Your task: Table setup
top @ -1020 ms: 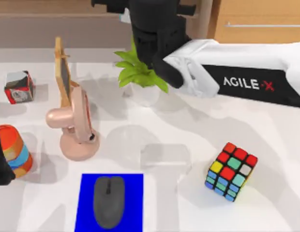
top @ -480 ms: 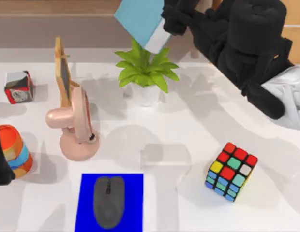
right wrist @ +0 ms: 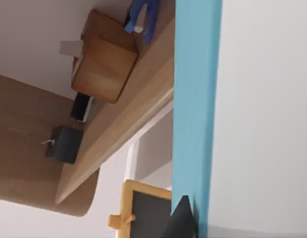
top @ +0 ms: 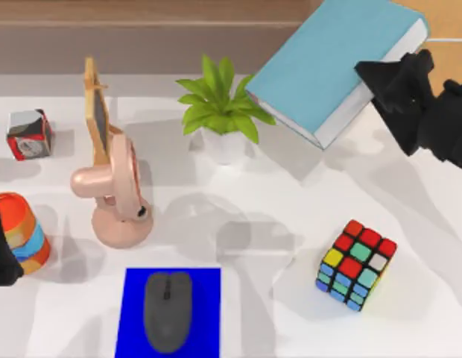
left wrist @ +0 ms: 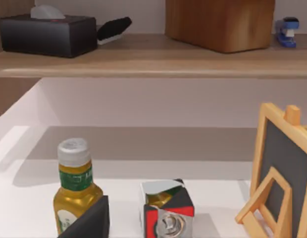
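A: Item one, the right gripper (top: pixel 391 78)?
B: Upper right of the table in the top view, fingers clamped on the edge of a blue book (top: pixel 337 63), which hangs tilted in the air just right of the potted plant (top: pixel 222 112). The right wrist view shows what the top one cannot: the book's blue cover (right wrist: pixel 195 99) seen edge-on beside its white page block, with one dark fingertip (right wrist: pixel 180 218) against it.

A: Left gripper (top: pixel 1 250)?
B: Parked at the table's left edge, beside the striped cup (top: pixel 24 231). I cannot tell how its fingers stand. One dark finger (left wrist: pixel 89 220) shows in the left wrist view.

A: Table stock, from above?
B: Small red-and-white cube (top: pixel 30 134), wooden easel chalkboard (top: pixel 97 115), pink desk fan (top: pixel 115 190), grey mouse (top: pixel 168 309) on a blue mat (top: pixel 205 313), colour puzzle cube (top: pixel 355 263) at lower right.

A: Anything extra from the left wrist view?
B: A yellow bottle with a green label (left wrist: pixel 74 191) beside the cube, and a shelf (left wrist: pixel 153 62) carrying a black tissue box (left wrist: pixel 47 34), a wooden box (left wrist: pixel 220 22) and a blue stapler (left wrist: pixel 286 32).
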You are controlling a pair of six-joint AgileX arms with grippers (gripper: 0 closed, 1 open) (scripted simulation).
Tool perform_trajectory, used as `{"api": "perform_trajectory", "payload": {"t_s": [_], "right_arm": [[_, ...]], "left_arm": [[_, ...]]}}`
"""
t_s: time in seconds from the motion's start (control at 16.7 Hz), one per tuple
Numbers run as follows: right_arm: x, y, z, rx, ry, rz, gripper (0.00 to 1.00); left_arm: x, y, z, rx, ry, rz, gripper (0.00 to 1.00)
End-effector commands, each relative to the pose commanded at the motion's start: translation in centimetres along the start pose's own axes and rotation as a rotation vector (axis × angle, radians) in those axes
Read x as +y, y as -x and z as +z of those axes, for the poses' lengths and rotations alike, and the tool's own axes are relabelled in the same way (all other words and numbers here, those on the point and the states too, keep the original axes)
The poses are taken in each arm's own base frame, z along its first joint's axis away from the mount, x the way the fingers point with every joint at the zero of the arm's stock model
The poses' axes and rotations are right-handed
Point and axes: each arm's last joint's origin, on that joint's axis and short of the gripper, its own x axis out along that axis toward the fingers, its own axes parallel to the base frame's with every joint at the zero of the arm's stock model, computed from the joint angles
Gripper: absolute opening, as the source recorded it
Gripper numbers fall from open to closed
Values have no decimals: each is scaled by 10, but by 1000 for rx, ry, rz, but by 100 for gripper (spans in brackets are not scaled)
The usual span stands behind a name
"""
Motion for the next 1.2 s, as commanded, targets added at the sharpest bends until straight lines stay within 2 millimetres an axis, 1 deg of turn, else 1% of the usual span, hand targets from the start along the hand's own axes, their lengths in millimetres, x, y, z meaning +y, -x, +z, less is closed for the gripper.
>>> {"api": "perform_trajectory", "payload": {"t_s": [0.18,0.48,0.66,0.84,0.96,1.02,1.14,1.2], "right_arm": [[-38,22,31,-63,-168,-73,0],[-98,58,99,-289,-417,-177,0],[-128,79,144,-434,-508,-196,0],[-154,93,181,-538,-551,-196,0],[-168,96,199,-574,-564,-193,0],[-173,95,204,-581,-568,-194,0],[-181,93,210,-586,-574,-196,0],[-182,93,210,-586,-575,-196,0]], "left_arm": [[0,0,0,0,0,0,100],[0,0,0,0,0,0,100],[0,0,0,0,0,0,100],[0,0,0,0,0,0,100],[0,0,0,0,0,0,100],[0,0,0,0,0,0,100],[0,0,0,0,0,0,100],[0,0,0,0,0,0,100]]}}
